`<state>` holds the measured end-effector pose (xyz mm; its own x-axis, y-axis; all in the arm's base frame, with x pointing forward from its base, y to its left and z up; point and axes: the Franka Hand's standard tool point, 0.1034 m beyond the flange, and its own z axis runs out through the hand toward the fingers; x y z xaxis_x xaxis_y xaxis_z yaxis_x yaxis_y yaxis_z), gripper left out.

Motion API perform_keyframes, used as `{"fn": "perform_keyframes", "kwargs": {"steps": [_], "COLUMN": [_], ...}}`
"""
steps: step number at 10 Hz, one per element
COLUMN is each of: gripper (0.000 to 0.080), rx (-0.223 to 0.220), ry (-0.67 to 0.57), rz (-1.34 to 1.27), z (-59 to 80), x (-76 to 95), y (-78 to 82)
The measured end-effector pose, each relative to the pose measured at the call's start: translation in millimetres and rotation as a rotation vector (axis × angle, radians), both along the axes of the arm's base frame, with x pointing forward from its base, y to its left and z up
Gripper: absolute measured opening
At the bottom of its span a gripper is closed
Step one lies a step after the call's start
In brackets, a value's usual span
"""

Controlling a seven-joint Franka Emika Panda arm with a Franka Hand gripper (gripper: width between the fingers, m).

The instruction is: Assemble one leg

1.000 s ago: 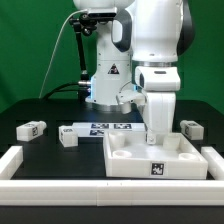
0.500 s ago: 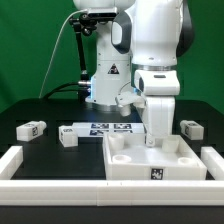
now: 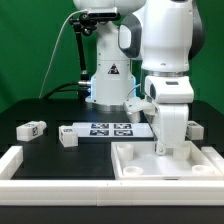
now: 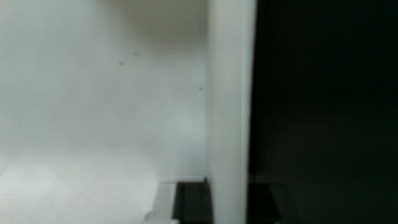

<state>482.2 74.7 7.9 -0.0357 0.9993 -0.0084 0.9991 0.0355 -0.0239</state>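
Note:
My gripper (image 3: 167,147) reaches down onto the far wall of the large white square piece (image 3: 140,160), which lies at the exterior view's right. In the wrist view my gripper (image 4: 231,205) has a dark finger (image 4: 191,204) on each side of the piece's thin white wall (image 4: 231,100), shut on it. Three small white legs with tags lie on the black table. One leg (image 3: 31,128) lies at the left, one (image 3: 67,138) beside the marker board, and one (image 3: 194,128) is partly hidden behind my gripper at the right.
The marker board (image 3: 110,129) lies in the middle in front of the robot base (image 3: 108,85). A white raised rail (image 3: 60,186) runs along the front of the table and up its left side (image 3: 8,158).
My gripper and the square piece have shifted toward the exterior view's right. The tag on the piece's front wall no longer shows. The legs have not moved.

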Motion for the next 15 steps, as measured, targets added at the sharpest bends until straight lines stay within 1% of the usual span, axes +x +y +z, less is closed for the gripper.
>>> {"fn": "perform_keyframes", "kwargs": {"steps": [2, 7, 9, 10, 11, 12, 15], "gripper": [0.0061, 0.0062, 0.0419, 0.0419, 0.0593, 0.0633, 0.0646], "rx": [0.005, 0.005, 0.005, 0.005, 0.005, 0.005, 0.005], "ry": [-0.007, -0.009, -0.009, -0.009, -0.009, -0.009, -0.009], "rz": [-0.011, -0.022, -0.022, -0.022, -0.023, -0.023, -0.023], "z": [-0.5, -0.7, -0.7, -0.7, -0.7, -0.7, -0.7], "x": [6.6, 6.7, 6.7, 6.7, 6.7, 6.8, 6.8], "y": [4.8, 4.5, 4.2, 4.1, 4.0, 3.9, 3.8]}}
